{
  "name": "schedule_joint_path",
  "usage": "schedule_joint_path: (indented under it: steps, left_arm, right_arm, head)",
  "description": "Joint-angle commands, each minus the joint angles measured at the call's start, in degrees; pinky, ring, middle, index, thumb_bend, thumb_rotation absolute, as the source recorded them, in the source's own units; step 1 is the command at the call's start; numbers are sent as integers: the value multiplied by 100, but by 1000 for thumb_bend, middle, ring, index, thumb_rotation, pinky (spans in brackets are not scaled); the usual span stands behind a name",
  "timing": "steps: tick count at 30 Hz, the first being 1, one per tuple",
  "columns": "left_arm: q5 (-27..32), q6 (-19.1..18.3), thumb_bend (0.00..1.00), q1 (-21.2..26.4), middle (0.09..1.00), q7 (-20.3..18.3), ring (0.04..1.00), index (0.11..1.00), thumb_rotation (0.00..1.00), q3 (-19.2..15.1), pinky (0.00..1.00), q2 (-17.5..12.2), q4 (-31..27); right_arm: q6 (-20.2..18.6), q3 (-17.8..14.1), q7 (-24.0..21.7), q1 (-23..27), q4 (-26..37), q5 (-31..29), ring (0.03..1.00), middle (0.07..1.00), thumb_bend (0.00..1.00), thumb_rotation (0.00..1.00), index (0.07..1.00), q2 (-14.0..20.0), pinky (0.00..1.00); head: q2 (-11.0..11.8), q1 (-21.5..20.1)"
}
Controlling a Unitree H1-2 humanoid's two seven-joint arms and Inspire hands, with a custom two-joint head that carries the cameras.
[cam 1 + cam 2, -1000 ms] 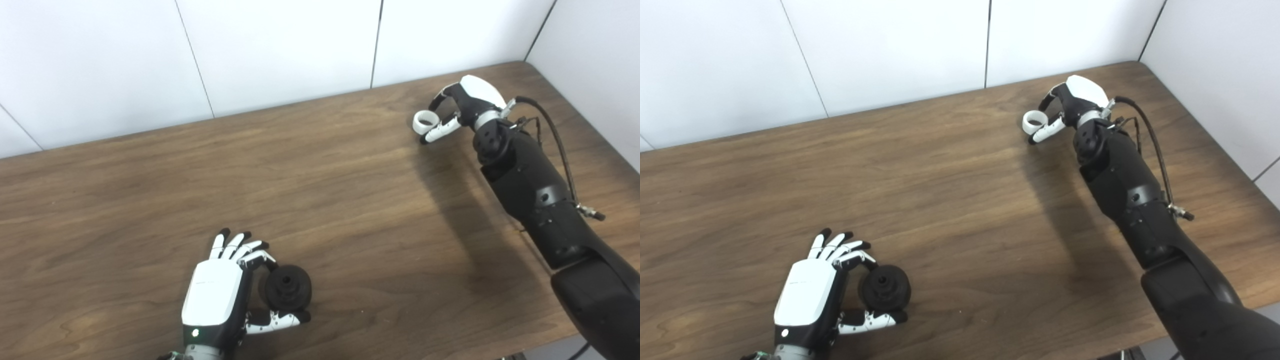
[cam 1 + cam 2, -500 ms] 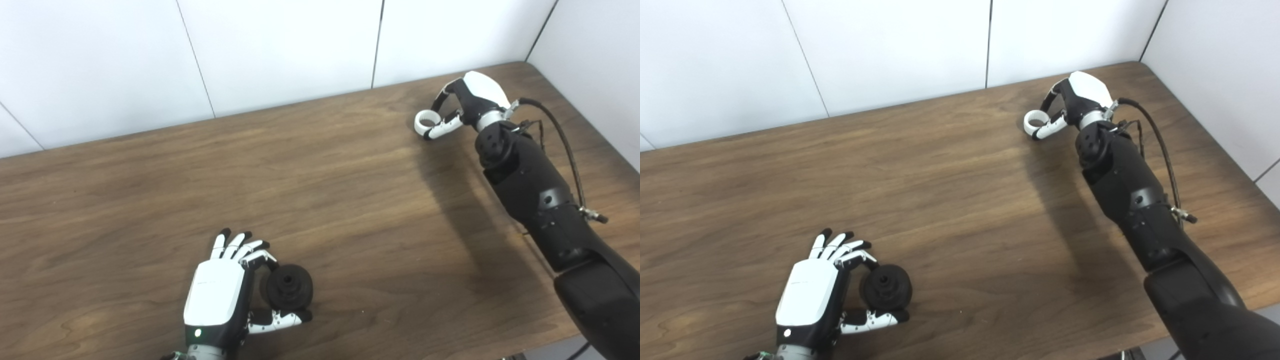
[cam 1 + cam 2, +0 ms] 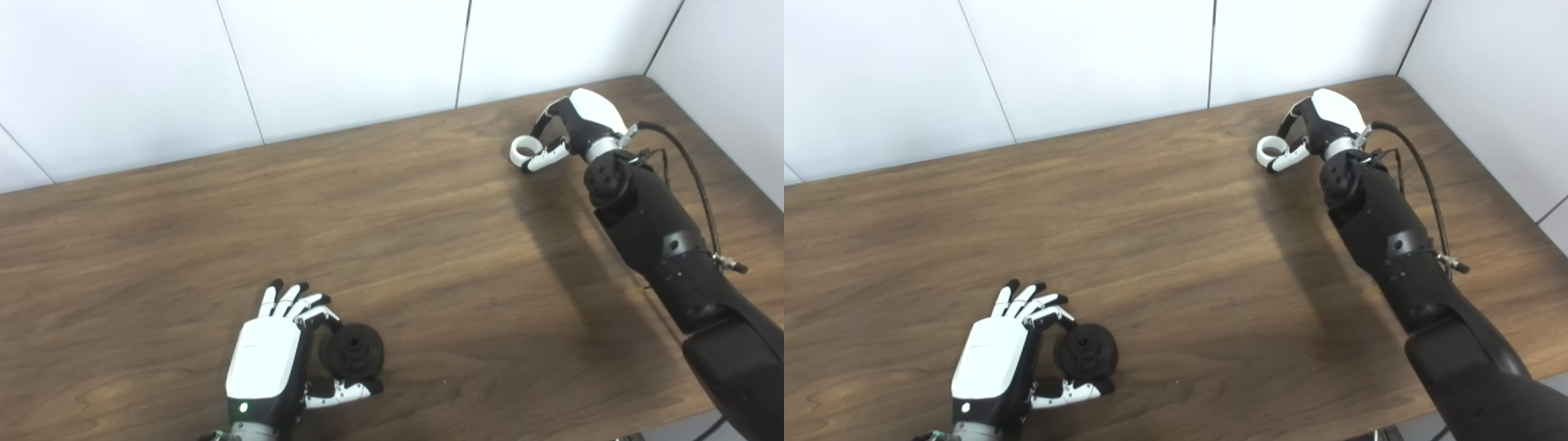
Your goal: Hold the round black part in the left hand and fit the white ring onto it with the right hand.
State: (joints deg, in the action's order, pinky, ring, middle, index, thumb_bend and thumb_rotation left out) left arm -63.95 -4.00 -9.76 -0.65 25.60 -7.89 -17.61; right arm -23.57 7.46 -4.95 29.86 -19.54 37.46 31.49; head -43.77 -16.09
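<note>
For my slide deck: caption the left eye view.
Left hand grips the round black part; right hand pinches the white ring across the table.

A brown wooden table (image 3: 392, 245) with a visible grain running across its length is seen filling most of the view. A dark shadow (image 3: 551, 245) is cast across its right part. Behind the table, a wall (image 3: 343, 55) of white panels is seen, divided by thin dark seams. A second white wall (image 3: 729, 67) is met at the far right corner.
</note>
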Motion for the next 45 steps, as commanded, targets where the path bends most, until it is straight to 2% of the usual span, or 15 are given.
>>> schedule_joint_path:
  steps: [1, 7, 17, 21, 33, 45]
  left_arm:
    - [-110, -48, 518, -69, 786, -122, 898, 485, 57, 48, 1000, -11, 86]
    - [-130, -69, 518, -69, 786, -162, 897, 485, 58, 69, 1000, 21, 68]
    - [-174, -124, 518, -72, 789, -205, 907, 485, 56, 128, 1000, 61, 65]
    - [-221, -146, 519, -73, 787, -142, 905, 485, 56, 176, 1000, 90, 104]
    - [-360, -267, 518, -51, 784, -194, 900, 484, 56, 322, 1000, 176, 54]
    - [-497, -413, 517, -15, 791, -334, 904, 485, 57, 441, 1000, 274, -36]
  right_arm:
    - [211, -16, 49, 176, 223, -14, 926, 834, 524, 133, 486, 246, 836]
    - [305, 24, -266, 124, 726, -119, 918, 828, 523, 132, 486, 341, 821]
    - [98, 169, -1132, 18, 2063, -136, 918, 829, 522, 129, 485, 395, 828]
    - [69, 151, -1479, -75, 2610, -312, 912, 829, 523, 131, 485, 316, 855]
    - [-277, 462, -2459, -410, 4409, -414, 906, 828, 523, 131, 483, 93, 840]
    - [-328, 627, -3420, -674, 5569, -327, 931, 834, 525, 134, 481, -347, 844]
  head:
    - [-6, 3]
    - [-36, 118]
    - [-73, 310]
    - [-85, 443]
    - [-185, 809]
    - [-386, 1109]
